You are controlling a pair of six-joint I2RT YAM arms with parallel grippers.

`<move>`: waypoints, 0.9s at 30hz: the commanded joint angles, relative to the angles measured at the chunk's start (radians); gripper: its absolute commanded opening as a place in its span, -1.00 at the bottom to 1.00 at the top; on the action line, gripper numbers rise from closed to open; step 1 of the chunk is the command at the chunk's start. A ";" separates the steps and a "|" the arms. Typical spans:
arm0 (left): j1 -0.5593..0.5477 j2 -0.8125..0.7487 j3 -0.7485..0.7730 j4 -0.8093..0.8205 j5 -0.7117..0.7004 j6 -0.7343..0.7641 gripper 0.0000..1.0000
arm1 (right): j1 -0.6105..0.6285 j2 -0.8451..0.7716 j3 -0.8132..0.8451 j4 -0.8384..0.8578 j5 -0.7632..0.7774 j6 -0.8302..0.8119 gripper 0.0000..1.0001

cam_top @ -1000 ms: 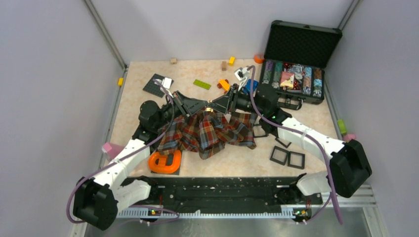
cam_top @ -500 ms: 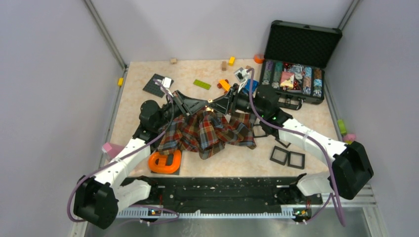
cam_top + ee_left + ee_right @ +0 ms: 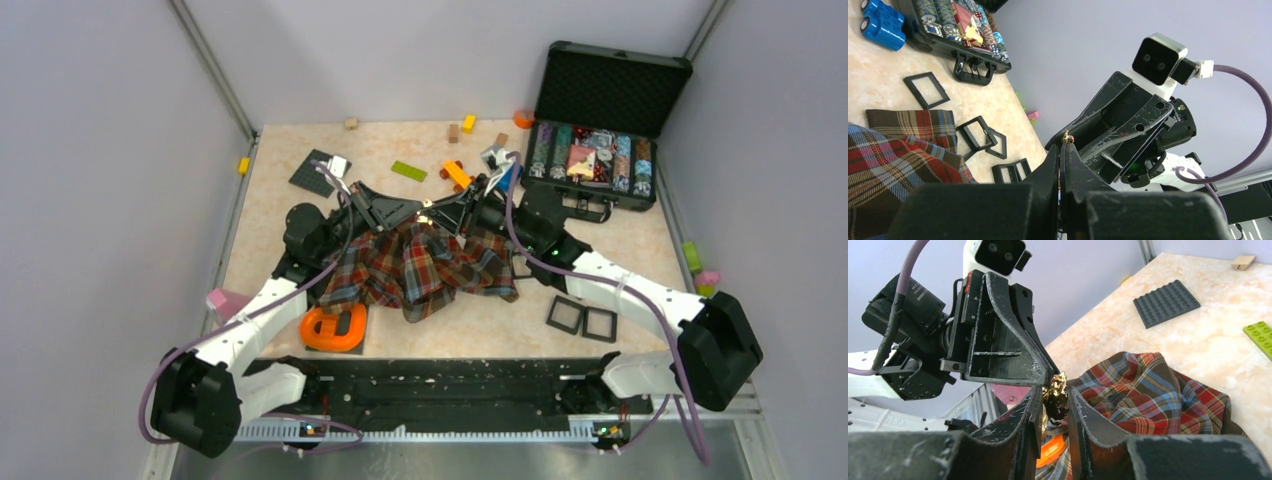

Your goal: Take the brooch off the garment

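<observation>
**Two-gripper hold on the brooch (image 3: pixel 1058 383), raised above the desk (image 3: pixel 1198 335).**

*Hazards.*
- (a) Both grippers pinch the same tiny gold flower. If I draw them apart unevenly, it may twist out of one pair of fingers. It would then drop into the folds of the plaid garment (image 3: pixel 1153 390), where it would be hard to find.
- (b) In the top view the garment lies on the desk, well below the grippers. I judge from this that the pin is already free of the cloth, but a sharp tug could still bend the pin.
- (c) The tips of the two grippers are touching or very nearly so. A small error in either arm could knock them together and lever the brooch loose.

*Position.*
- The brooch sits at the very tip of my left gripper (image 3: pixel 1062 150). This gripper is clenched on a thin gold part running down between its fingers, and the flower head stands just proud of them.
- My right gripper (image 3: pixel 1055 395) is closed on the same piece from the opposite side, with the flower between its fingers.
- A dark bit lies just below the flower. I cannot tell whether it is the clasp.
- The garment lies crumpled on the desk directly beneath the brooch.
</observation>
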 commanded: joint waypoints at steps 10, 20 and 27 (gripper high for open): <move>-0.007 -0.017 -0.008 0.132 0.001 -0.019 -1.00 | 0.044 0.018 0.003 0.069 0.015 0.042 -0.53; -0.006 -0.019 -0.014 0.136 -0.004 -0.005 -1.00 | 0.044 0.005 0.028 0.018 0.017 0.056 -0.54; -0.007 -0.020 -0.007 0.113 0.006 0.018 -1.00 | 0.042 0.008 0.054 -0.022 -0.013 0.053 -0.54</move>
